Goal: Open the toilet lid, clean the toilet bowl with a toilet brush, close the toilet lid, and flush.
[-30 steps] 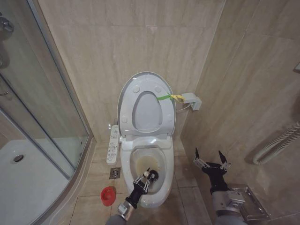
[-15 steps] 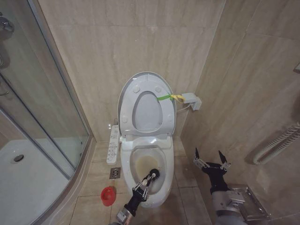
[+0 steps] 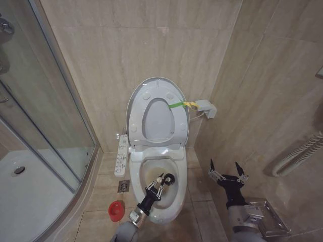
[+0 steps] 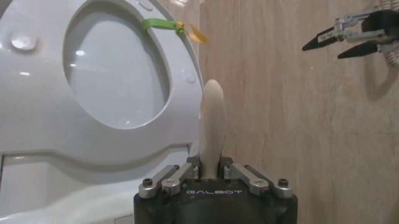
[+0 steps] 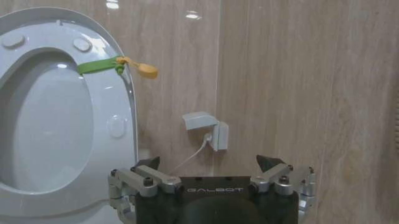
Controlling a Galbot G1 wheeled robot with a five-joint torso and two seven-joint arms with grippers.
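"GALBOT" is printed on both wrists. Left hand (image 3: 154, 188) pinches the brush (image 4: 212, 122) handle over the bowl (image 3: 174, 205); bristles hard to make out. Lid (image 3: 137, 103) stands upright. Right hand (image 3: 228, 174) hangs spread beside the bowl.

Even, fairly bright indoor light, prob. from overhead. Small white glare spots on the glossy white plastic toilet lid (image 4: 81, 79) and on the polished beige wall tiles (image 5: 281, 70). Soft shadow beside the right arm's black gripper (image 4: 349, 35) on the wall. Head view bends straight lines at its edges. Thin white stick handle (image 4: 212, 126) slightly out of focus close up.
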